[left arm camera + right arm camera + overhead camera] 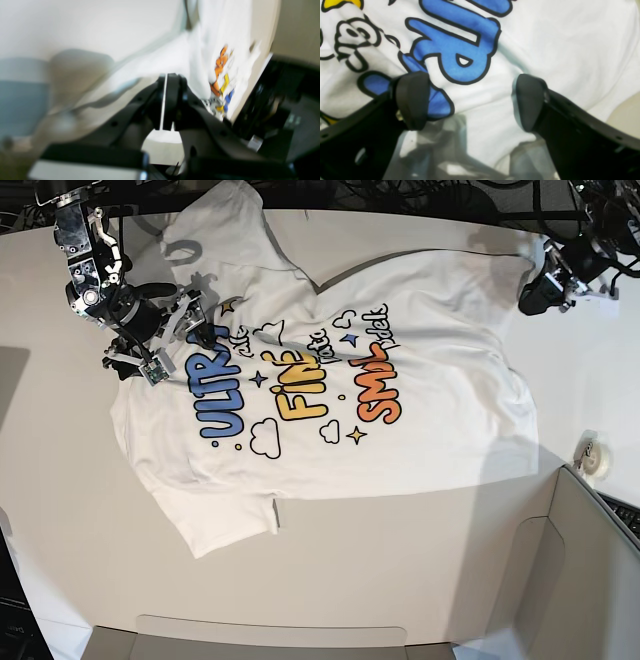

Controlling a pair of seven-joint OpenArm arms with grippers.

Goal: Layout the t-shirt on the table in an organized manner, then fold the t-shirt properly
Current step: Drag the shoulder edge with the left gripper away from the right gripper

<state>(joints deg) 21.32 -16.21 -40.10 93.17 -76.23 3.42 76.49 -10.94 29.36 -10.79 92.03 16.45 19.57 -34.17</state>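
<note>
right gripper: jaws spread over t-shirt print | left gripper: jaws pressed together, holding t-shirt edge | risk: right grip bunches cloth, new wrinkles on table

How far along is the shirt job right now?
Mostly laid out: the t-shirt lies print-up on the table, though wrinkled, one sleeve bunched. In hand: right gripper open over the blue letters; left gripper shut, holding the shirt's edge. Left: smoothing and every fold.
</note>
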